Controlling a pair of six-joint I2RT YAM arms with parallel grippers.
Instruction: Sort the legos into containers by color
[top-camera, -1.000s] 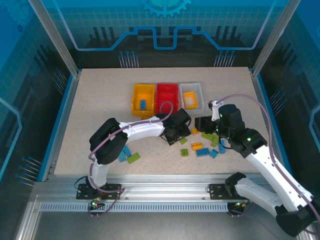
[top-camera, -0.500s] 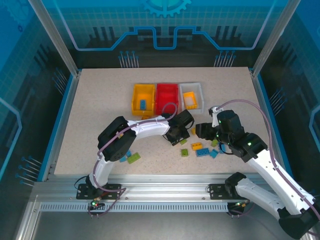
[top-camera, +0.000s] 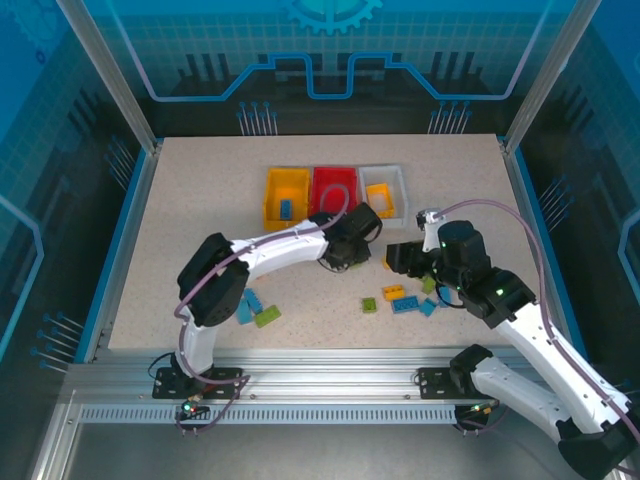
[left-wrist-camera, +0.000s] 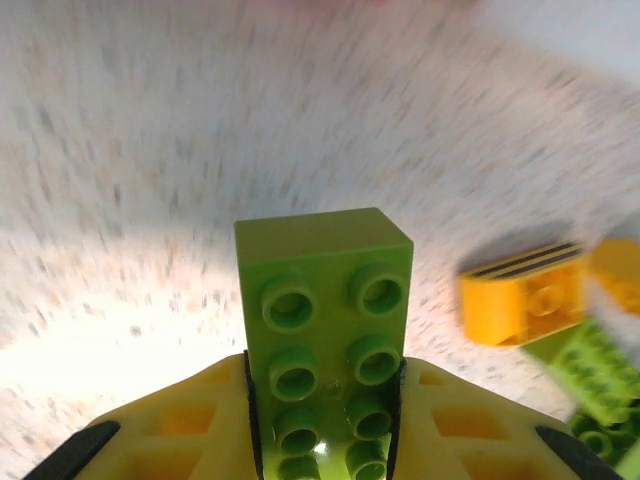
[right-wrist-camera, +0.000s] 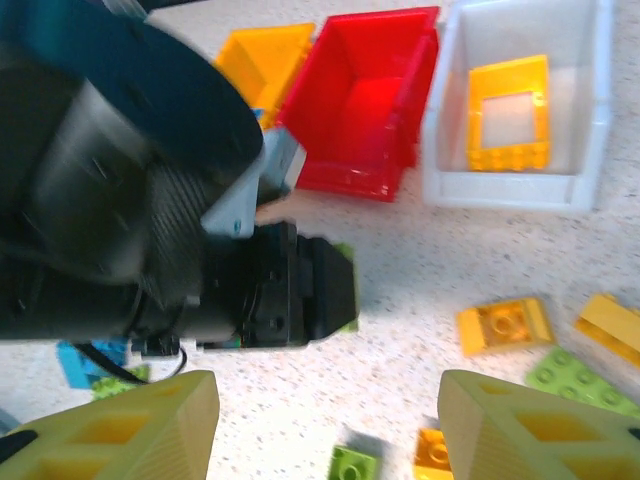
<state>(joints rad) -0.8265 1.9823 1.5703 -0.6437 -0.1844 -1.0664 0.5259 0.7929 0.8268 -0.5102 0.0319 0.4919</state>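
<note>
In the left wrist view my left gripper (left-wrist-camera: 323, 372) is shut on a lime green lego (left-wrist-camera: 325, 300), studs facing the camera, held above the tabletop. From above, the left gripper (top-camera: 345, 246) hangs just in front of the red container (top-camera: 333, 178). The yellow container (top-camera: 272, 190) holds a blue lego (top-camera: 286, 208). The white container (top-camera: 401, 190) holds an orange-yellow piece (top-camera: 378, 193). My right gripper (top-camera: 397, 256) stands open and empty (right-wrist-camera: 325, 392), facing the left gripper (right-wrist-camera: 290, 290). Loose legos lie by it: green (top-camera: 369, 304), orange (top-camera: 394, 292) and blue (top-camera: 406, 305).
A blue lego (top-camera: 250, 303) and a green one (top-camera: 267, 317) lie near the left arm's elbow. Orange (right-wrist-camera: 503, 325) and green (right-wrist-camera: 575, 375) bricks lie below the right gripper. The two grippers are close together in front of the containers.
The left gripper has shut on the green lego and carried it off the table toward the red container. The right gripper barely moved and stayed open.
</note>
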